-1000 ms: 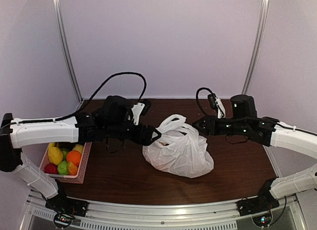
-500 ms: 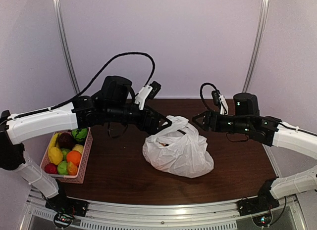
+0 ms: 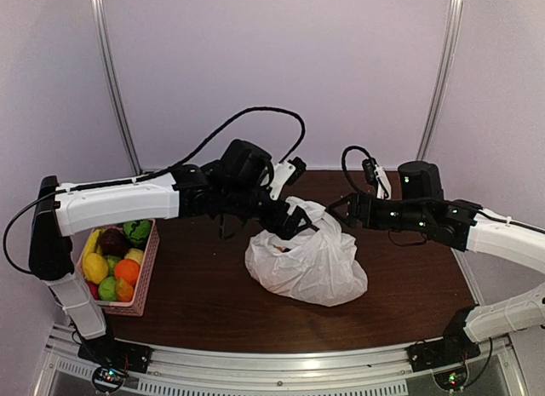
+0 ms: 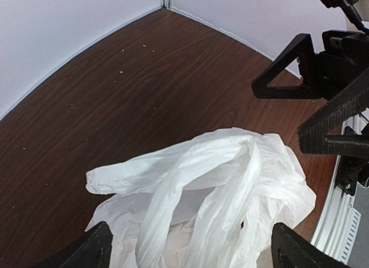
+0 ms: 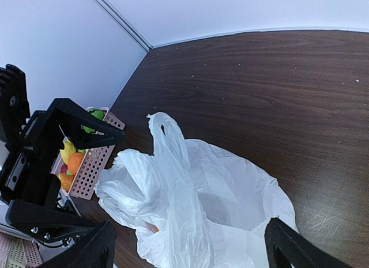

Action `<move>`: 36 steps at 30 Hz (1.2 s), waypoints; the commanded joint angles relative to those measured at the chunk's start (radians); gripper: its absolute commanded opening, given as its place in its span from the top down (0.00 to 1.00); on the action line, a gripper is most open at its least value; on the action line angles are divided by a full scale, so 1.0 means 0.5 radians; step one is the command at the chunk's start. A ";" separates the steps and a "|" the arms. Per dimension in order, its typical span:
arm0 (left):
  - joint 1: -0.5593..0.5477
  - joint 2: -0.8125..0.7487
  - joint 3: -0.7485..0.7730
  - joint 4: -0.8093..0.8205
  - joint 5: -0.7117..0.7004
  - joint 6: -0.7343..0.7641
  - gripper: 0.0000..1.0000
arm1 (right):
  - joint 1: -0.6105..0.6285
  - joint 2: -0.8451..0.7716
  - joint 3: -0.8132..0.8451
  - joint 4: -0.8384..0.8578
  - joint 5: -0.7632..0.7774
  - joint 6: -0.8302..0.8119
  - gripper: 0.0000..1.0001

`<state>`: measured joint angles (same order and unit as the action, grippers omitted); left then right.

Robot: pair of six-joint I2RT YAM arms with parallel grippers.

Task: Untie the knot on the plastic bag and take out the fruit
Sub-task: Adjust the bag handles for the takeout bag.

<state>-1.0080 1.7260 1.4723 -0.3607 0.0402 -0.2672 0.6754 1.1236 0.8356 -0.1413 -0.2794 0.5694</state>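
**The plastic bag [image 3: 306, 264] is sitting in the middle**

It is lying on the table [image 3: 204, 307] with its handles sticking up. You are holding your left gripper [image 3: 298, 221] and right gripper [image 3: 334, 210] wide open, right by the handles.

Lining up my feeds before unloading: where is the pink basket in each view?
Top external: pink basket lower left.
Left wrist: not in it.
Right wrist: far left, mid-height.
Shared landmark: the plastic bag, central in all three.
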 commanded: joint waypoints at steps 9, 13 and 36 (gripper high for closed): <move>-0.010 0.149 0.180 0.030 -0.138 0.111 0.10 | -0.007 -0.042 -0.032 -0.012 0.035 -0.004 0.08; -0.011 0.175 0.188 0.066 -0.081 0.107 0.21 | -0.008 -0.057 0.000 -0.081 0.074 -0.034 0.08; 0.044 -0.294 -0.263 0.317 -0.107 -0.141 1.00 | 0.002 0.216 0.395 -0.410 0.063 -0.268 0.10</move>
<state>-1.0065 1.6310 1.4124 -0.2916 -0.0273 -0.2798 0.6754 1.1835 0.9676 -0.2817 -0.2432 0.4911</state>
